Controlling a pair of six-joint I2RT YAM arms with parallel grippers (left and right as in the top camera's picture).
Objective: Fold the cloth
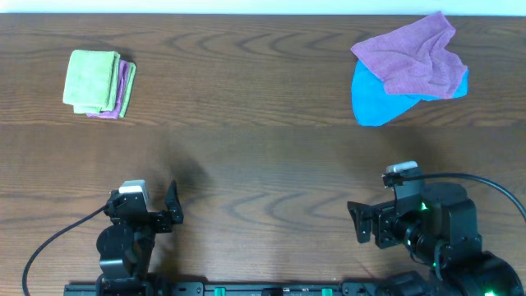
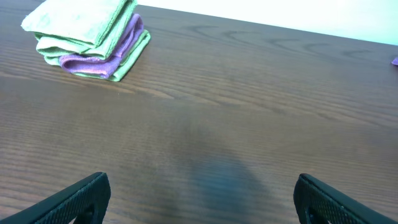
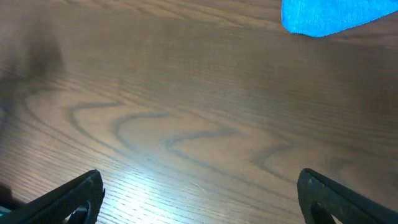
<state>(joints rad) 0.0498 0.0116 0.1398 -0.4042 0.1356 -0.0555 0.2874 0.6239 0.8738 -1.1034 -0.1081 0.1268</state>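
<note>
The light yellow-green cloth [image 1: 92, 78] lies folded at the far left of the table, on a small stack with a folded purple cloth showing at its right edge. It also shows in the left wrist view [image 2: 81, 25], top left, with a purple layer and a green layer under it. My left gripper [image 1: 148, 205] [image 2: 200, 186] is open and empty over bare wood near the front edge, well short of the stack. My right gripper [image 1: 394, 215] [image 3: 199, 180] is open and empty near the front right. No tag is visible.
A crumpled purple cloth [image 1: 415, 57] lies on top of a bright blue cloth [image 1: 374, 103] at the far right; the blue one shows in the right wrist view [image 3: 329, 15]. The wooden table [image 1: 263, 148] runs between them.
</note>
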